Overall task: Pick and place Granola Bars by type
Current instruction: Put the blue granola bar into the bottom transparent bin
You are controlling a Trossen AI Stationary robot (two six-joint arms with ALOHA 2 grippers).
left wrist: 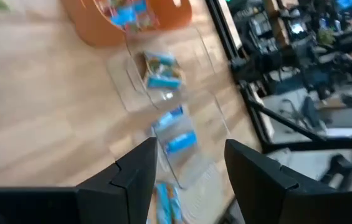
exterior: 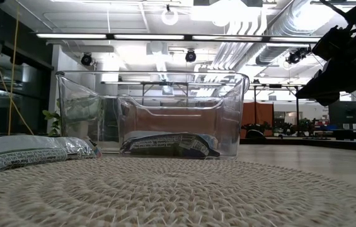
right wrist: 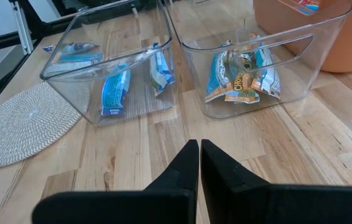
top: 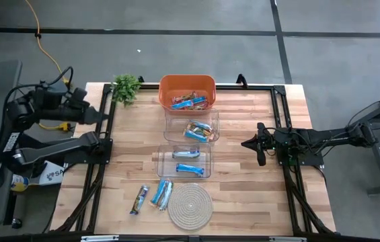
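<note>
Granola bars lie in three containers in a row at the table's middle: an orange bin [top: 187,93] at the far side, a clear bin [top: 191,128] with multicoloured bars [right wrist: 241,78], and a nearer clear bin [top: 184,161] with light blue bars [right wrist: 114,93]. Loose bars [top: 140,199] [top: 163,193] lie flat on the wood near the front edge. My left gripper [left wrist: 189,149] is open and holds nothing; it is drawn back high over the table's left edge [top: 99,115]. My right gripper [right wrist: 199,146] is shut and holds nothing, to the right of the clear bins [top: 253,142].
A round woven rope coaster [top: 190,205] lies at the front edge beside the loose bars. A small green plant [top: 126,87] stands at the far left corner. Black frame rails run along the table's left and right sides. Bare wood lies left and right of the bins.
</note>
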